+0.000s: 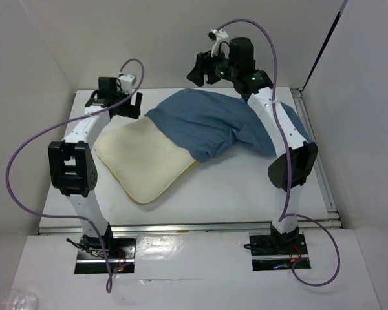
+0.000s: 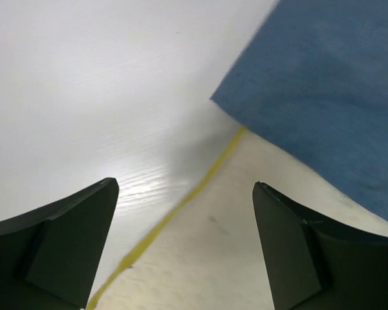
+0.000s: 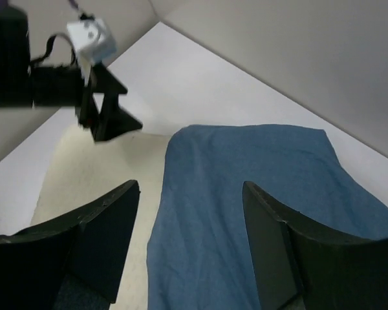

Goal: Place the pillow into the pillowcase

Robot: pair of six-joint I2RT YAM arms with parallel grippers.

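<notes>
Pillow: the pillow (image 1: 145, 165) is lying flat on the worktop (image 1: 246, 187). Its near-left part is showing bare, while its far-right part is disappearing under the pillowcase (image 1: 216, 126) (whether it is truly inside or merely covered, I cannot tell).

Pillowcase: it is lying wrinkled across the far right of the worktop, with its edge running diagonally over the cream fabric. The bulge is suggesting that the pillow is filling part of it.

Left gripper: the left gripper (image 1: 119, 106) is hovering over the pillow's far-left corner, just beside the blue edge. Its jaws are standing wide and gripping nothing. The left wrist view is looking down between the fingers at the pillow's yellow piping (image 2: 181, 206), with bare worktop beyond it.

Right gripper: the right gripper (image 1: 204, 70) is hanging high above the pillowcase's far edge. Its jaws are spread wide and empty, and its camera is looking down along the blue cloth.

Why so: both arms seem to be moving near the case's mouth line, probably because the next pull has to start from that hem.

Progress: by my reckoning the pillow is sitting about halfway in, with the rest waiting to be covered.

Risk: the thin cloth is likely to bunch or slip if it is pinched together with the pillow beneath.
</notes>
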